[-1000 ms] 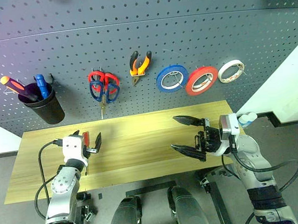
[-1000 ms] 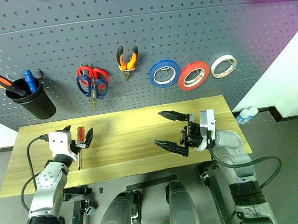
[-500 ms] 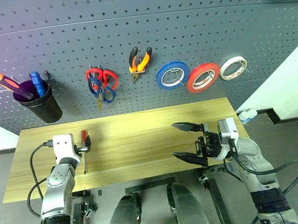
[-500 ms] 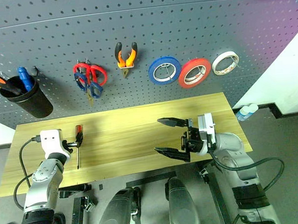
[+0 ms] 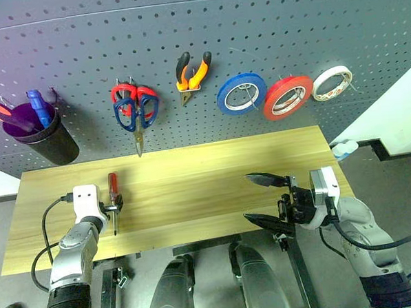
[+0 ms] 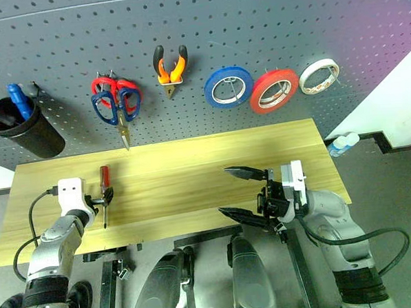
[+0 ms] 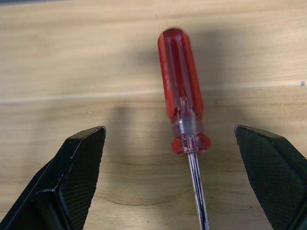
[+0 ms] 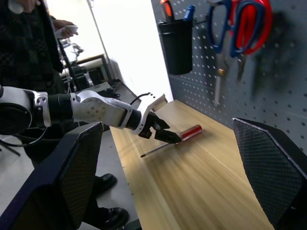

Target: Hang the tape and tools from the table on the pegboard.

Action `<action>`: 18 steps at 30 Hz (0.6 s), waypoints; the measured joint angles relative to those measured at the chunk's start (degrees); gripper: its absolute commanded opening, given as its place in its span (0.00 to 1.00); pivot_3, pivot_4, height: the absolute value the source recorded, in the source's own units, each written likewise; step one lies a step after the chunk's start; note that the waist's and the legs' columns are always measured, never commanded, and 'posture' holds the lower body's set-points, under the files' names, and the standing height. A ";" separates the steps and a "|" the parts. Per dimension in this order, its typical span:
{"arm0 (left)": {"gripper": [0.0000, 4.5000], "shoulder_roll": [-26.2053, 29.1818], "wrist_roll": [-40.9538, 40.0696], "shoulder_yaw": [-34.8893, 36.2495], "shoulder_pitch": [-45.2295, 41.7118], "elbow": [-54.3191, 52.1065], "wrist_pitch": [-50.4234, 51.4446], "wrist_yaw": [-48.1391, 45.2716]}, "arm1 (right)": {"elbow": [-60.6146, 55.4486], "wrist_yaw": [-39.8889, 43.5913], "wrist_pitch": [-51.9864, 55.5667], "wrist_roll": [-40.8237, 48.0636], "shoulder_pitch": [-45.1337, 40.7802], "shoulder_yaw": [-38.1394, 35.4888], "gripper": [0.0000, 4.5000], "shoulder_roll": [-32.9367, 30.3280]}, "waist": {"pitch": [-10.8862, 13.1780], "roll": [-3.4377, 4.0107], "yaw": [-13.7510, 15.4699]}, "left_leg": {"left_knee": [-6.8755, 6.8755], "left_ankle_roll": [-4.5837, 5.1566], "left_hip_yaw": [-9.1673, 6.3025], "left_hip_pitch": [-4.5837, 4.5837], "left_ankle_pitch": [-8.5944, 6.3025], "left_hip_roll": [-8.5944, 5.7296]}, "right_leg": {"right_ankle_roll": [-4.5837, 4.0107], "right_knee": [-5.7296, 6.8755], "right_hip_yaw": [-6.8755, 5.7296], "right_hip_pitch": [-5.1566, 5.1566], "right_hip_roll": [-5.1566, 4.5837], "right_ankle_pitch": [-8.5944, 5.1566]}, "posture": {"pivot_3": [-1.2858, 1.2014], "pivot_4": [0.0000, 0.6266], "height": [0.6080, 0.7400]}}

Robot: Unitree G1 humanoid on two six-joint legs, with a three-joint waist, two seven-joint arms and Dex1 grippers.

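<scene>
A slim red-handled screwdriver (image 5: 113,188) lies on the light wood table (image 5: 206,171) near its left end. My left gripper (image 5: 112,208) is low over it and open; in the left wrist view its black fingers (image 7: 79,158) stand on either side of the red handle (image 7: 181,91) without touching it. My right gripper (image 5: 266,200) hovers open and empty over the table's right front. On the pegboard (image 5: 254,27) hang the red tape (image 5: 287,96), the orange-and-black pliers (image 5: 192,70) and the blue-handled scissors (image 5: 129,119).
Red-handled scissors (image 5: 146,96) share the hook with the blue ones. A black cup (image 5: 45,139) with screwdrivers hangs at the far left. A blue roll (image 5: 242,94) and a pale ring (image 5: 331,82) flank the red tape. A bottle (image 5: 343,147) stands beyond the table's right end. A person (image 8: 24,43) stands behind.
The camera has tilted down. My left gripper has tipped downward and sunk towards the table, its fingers now straddling the screwdriver handle. The right gripper stays open and has hardly moved.
</scene>
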 measured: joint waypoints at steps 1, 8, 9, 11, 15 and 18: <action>1.00 0.00 0.04 -0.14 -0.12 0.05 -0.01 -0.31 | -0.41 -0.19 0.13 0.05 0.13 -0.14 1.00 -0.11 | 0.20 0.00 0.00 | 0.00 0.00 0.00 -0.03 0.00 0.00 | 0.00 -0.01 0.00 -0.03 -0.01 0.00 | 0.46 0.64 0.98; 0.86 0.15 0.67 -1.05 -2.35 2.40 0.80 -0.86 | -1.31 -1.54 0.97 0.24 1.42 -1.02 1.00 -0.50 | 1.03 0.07 -0.05 | -0.12 0.00 0.00 -0.06 0.00 0.00 | 0.00 -0.10 0.01 -0.09 -0.02 0.00 | 0.46 0.66 0.98; 0.80 0.51 0.94 -1.22 -2.82 2.53 1.32 -0.78 | -1.37 -1.67 0.97 0.26 1.41 -1.02 1.00 -0.50 | 1.09 0.08 -0.05 | -0.11 0.00 0.00 -0.06 0.00 0.00 | 0.00 -0.09 0.01 -0.09 -0.02 0.00 | 0.46 0.65 0.98; 0.64 0.55 0.93 -1.06 -3.09 2.59 1.98 -0.71 | -1.58 -1.92 0.97 0.32 1.62 -1.12 1.00 -0.53 | 1.13 0.15 -0.09 | -0.12 0.00 0.01 -0.06 0.00 0.00 | 0.00 -0.12 0.02 -0.08 -0.02 0.00 | 0.45 0.65 0.98; 0.33 0.24 -0.21 -0.47 -3.41 2.28 3.91 -0.08 | -1.61 -2.34 0.96 0.38 1.74 -1.18 1.00 -0.53 | 1.14 0.16 -0.12 | -0.15 -0.01 0.02 -0.05 -0.01 0.00 | 0.01 -0.13 0.02 -0.08 -0.02 0.00 | 0.46 0.64 0.98; 0.18 0.27 -0.27 0.31 -3.57 2.30 4.68 0.26 | -1.61 -2.44 0.93 0.36 1.59 -1.18 1.00 -0.52 | 1.15 0.18 -0.12 | -0.16 -0.01 0.01 -0.05 -0.01 0.00 | 0.02 -0.15 0.01 -0.08 -0.01 0.00 | 0.46 0.64 0.98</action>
